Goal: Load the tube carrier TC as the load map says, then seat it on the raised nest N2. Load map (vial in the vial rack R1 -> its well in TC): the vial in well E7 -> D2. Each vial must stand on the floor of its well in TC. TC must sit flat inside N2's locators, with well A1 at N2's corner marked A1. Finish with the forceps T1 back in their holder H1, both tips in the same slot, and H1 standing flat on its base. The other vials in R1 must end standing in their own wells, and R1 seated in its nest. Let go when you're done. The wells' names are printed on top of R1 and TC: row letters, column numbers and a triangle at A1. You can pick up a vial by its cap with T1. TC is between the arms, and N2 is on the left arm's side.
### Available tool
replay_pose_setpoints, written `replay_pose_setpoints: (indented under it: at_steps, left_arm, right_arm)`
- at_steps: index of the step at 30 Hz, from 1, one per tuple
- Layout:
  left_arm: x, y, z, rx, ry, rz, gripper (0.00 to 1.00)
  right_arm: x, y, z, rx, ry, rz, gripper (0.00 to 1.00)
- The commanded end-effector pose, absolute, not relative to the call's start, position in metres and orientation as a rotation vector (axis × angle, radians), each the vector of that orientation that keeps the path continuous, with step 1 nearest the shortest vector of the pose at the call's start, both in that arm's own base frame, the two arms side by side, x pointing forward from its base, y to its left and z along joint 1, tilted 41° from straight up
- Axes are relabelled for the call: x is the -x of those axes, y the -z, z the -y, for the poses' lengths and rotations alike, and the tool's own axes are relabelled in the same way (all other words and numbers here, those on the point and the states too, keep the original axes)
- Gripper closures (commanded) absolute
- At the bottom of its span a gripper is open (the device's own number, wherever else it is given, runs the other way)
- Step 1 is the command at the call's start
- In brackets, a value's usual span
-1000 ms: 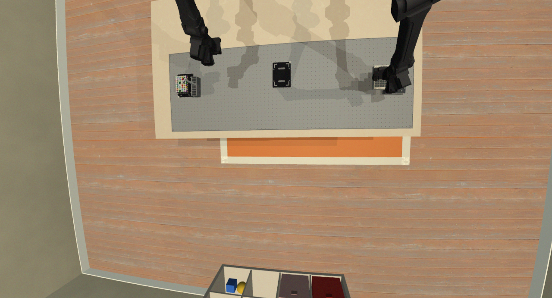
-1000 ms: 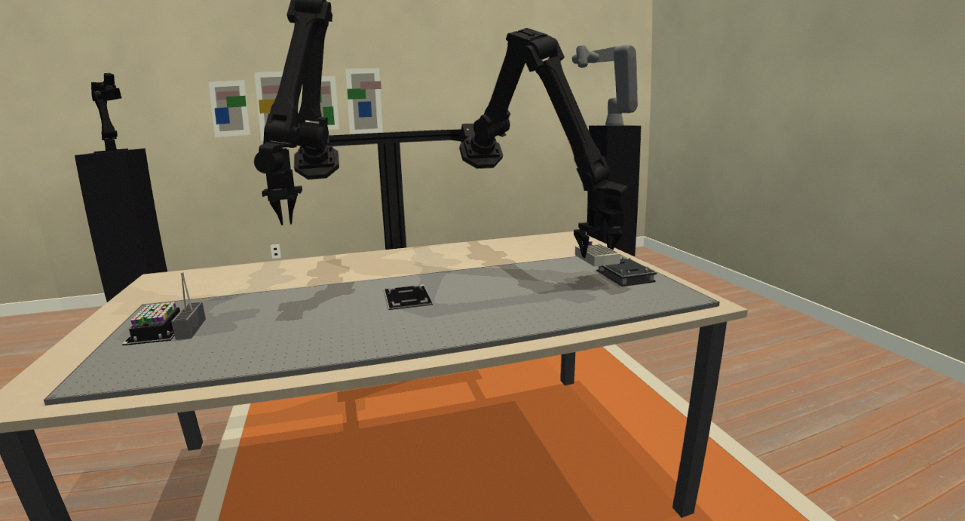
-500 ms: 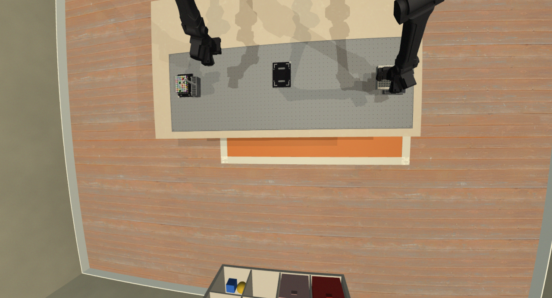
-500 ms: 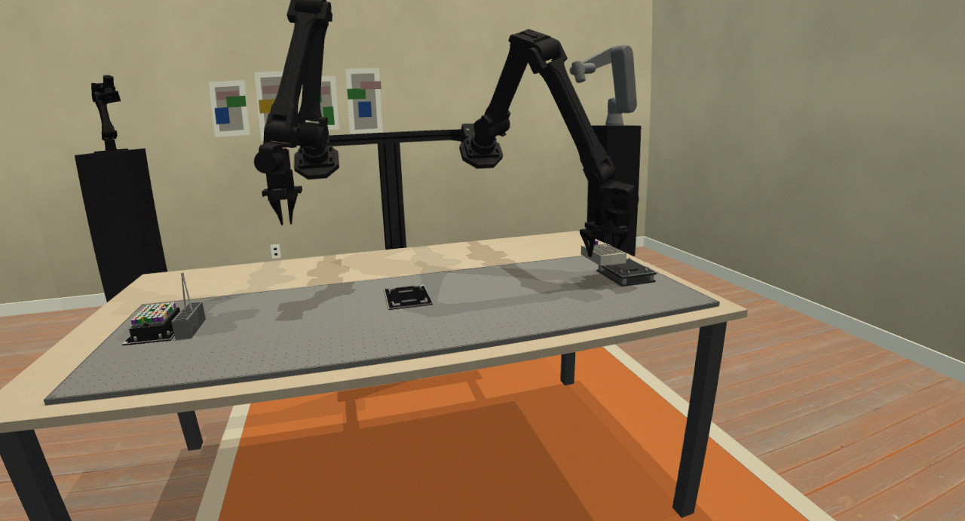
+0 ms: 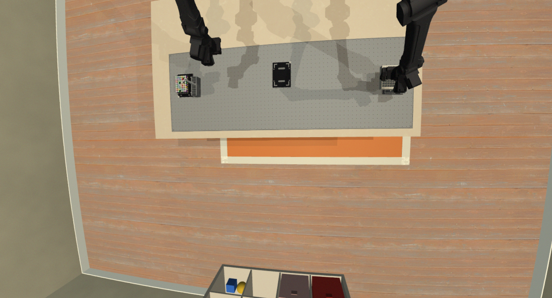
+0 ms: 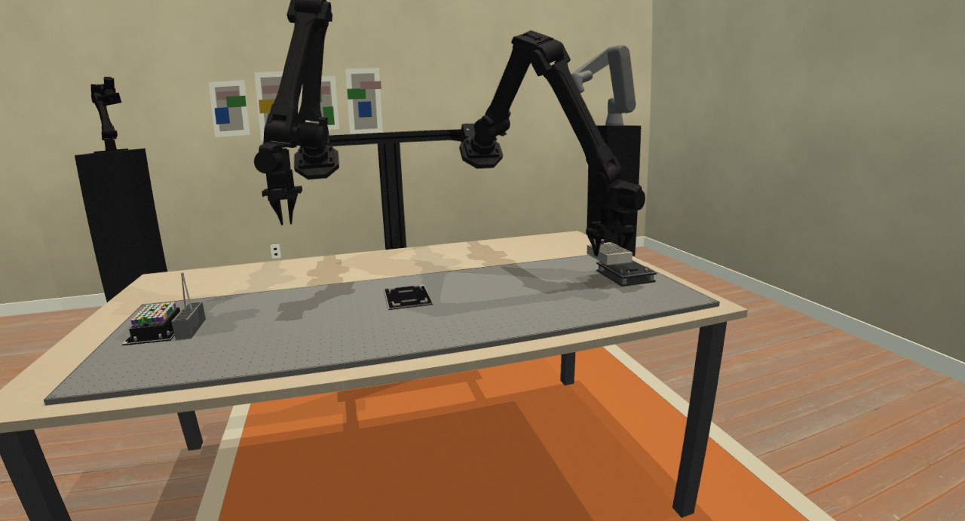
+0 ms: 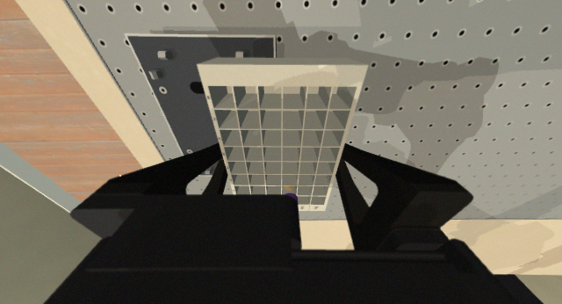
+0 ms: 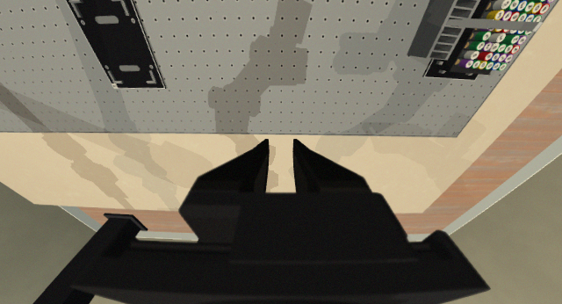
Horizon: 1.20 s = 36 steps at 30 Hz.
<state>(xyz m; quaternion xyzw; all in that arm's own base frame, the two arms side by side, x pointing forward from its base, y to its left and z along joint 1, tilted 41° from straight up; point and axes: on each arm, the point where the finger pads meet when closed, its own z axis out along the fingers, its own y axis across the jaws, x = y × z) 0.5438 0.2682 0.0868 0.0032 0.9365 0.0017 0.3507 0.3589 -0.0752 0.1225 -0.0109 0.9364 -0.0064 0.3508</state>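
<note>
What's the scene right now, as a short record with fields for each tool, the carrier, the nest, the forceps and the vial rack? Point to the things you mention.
left tool (image 7: 282,152): shut on carrier
right tool (image 6: 286,222) (image 8: 281,145): partly open, holding nothing
carrier (image 6: 615,251) (image 7: 283,76): partly over raised nest, one purple cap visible
raised nest (image 6: 626,272) (image 7: 176,106): carrier not seated
forceps (image 6: 187,292): standing in holder (image 6: 188,322)
vial rack (image 6: 152,330): many capped vials

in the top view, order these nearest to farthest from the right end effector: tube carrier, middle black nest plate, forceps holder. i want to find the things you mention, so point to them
1. forceps holder (image 5: 194,88) (image 6: 188,321) (image 8: 428,27), on the right arm's side
2. middle black nest plate (image 5: 281,74) (image 6: 407,296) (image 8: 118,45), mid-table
3. tube carrier (image 5: 387,85) (image 6: 615,254) (image 7: 281,76), farthest, on the left arm's side
</note>
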Motion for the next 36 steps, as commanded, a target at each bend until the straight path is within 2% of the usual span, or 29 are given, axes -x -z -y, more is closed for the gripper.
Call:
replay_pose_setpoints:
  at_steps: [1, 36]
  left_arm:
    - [-0.544, -0.088, -0.289, -0.005, -0.022, -2.425, 1.00]
    - [-0.542, -0.088, -0.342, -0.004, -0.025, -2.423, 1.00]
  right_arm:
    - [-0.363, -0.131, 0.077, 0.018, 0.021, -2.408, 0.76]
    - [-0.363, -0.131, 0.077, 0.018, 0.021, -2.408, 0.76]
